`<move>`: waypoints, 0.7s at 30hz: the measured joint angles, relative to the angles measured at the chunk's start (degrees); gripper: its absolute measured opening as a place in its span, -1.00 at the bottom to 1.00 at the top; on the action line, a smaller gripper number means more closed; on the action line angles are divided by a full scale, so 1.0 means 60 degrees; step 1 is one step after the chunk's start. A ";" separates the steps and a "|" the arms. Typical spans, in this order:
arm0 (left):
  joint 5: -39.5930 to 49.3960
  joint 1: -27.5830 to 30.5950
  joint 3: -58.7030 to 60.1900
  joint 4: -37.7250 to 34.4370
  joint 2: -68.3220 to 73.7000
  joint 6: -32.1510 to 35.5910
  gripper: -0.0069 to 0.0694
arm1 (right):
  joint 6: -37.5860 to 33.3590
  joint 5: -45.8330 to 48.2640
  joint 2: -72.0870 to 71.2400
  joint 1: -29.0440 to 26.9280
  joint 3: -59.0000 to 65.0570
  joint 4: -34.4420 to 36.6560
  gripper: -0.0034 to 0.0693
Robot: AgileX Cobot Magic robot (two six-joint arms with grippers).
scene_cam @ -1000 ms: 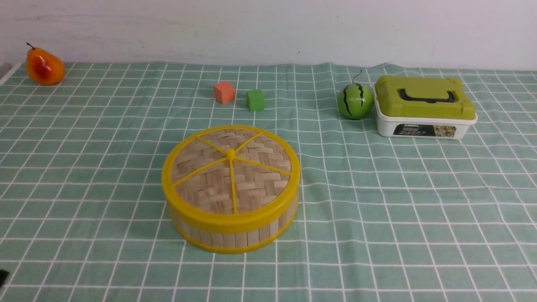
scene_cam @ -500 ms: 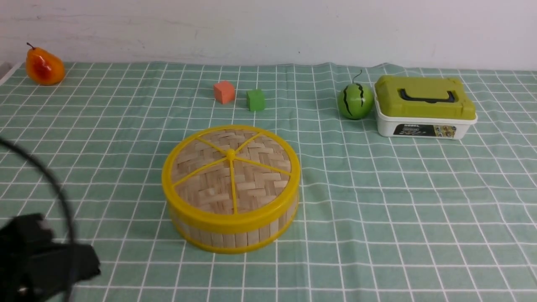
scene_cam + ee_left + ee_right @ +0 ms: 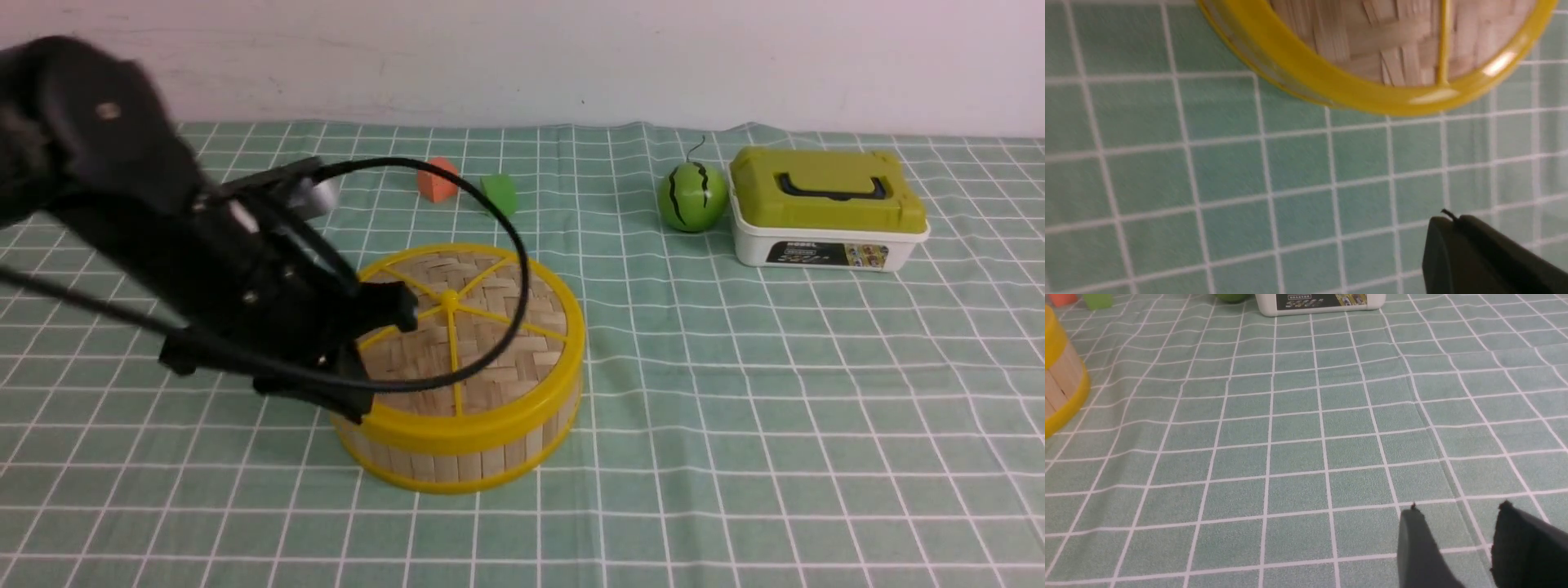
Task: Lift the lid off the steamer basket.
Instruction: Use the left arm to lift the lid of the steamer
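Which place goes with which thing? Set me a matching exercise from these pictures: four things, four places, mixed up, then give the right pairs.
Things:
1. Lid
2. Watermelon
3. Orange block
4. Left tool

Places and states:
A. just left of the box with the green top
B. shut, with nothing in its grip
C. on top of the steamer basket
D. beyond the steamer basket, just left of the green block

Right pairs: 1-C, 2-A, 3-D, 4-B
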 joint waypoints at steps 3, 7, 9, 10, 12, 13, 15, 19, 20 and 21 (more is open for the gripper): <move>0.0386 -0.0765 -0.1439 0.1972 0.1072 -0.1020 -0.85 | 0.0000 0.0000 0.0000 0.0000 0.0000 0.0000 -0.24; 0.0740 -0.1289 -0.2369 0.3142 0.1805 -0.1376 -0.85 | 0.0000 0.0000 0.0000 0.0000 0.0000 0.0000 -0.24; 0.0879 -0.1466 -0.2871 0.3500 0.2072 -0.1435 -0.85 | 0.0000 0.0000 0.0000 0.0000 0.0000 0.0000 -0.24; 0.0891 -0.1485 -0.3008 0.3569 0.2161 -0.1450 -0.85 | 0.0000 0.0000 0.0000 0.0000 0.0000 0.0000 -0.24; 0.0804 -0.1520 -0.3250 0.3664 0.2286 -0.1503 -0.85 | 0.0000 0.0000 0.0000 0.0000 0.0000 0.0000 -0.24; 0.0741 -0.1520 -0.3342 0.3688 0.2337 -0.1545 -0.85 | 0.0000 0.0000 0.0000 0.0000 0.0000 0.0000 -0.24; 0.0603 -0.1520 -0.3449 0.3735 0.2448 -0.1548 -0.83 | 0.0000 0.0000 0.0000 0.0000 0.0000 0.0000 -0.24; 0.0036 -0.1520 -0.3506 0.3732 0.2771 -0.1347 -0.63 | 0.0000 0.0000 0.0000 0.0000 0.0000 0.0000 -0.24; -0.0066 -0.1520 -0.3506 0.3710 0.2850 -0.1327 -0.57 | 0.0000 0.0000 0.0000 0.0000 0.0000 0.0000 -0.24; -0.0217 -0.1520 -0.3506 0.3710 0.2962 -0.1309 -0.45 | 0.0000 0.0000 0.0000 0.0000 0.0000 0.0000 -0.24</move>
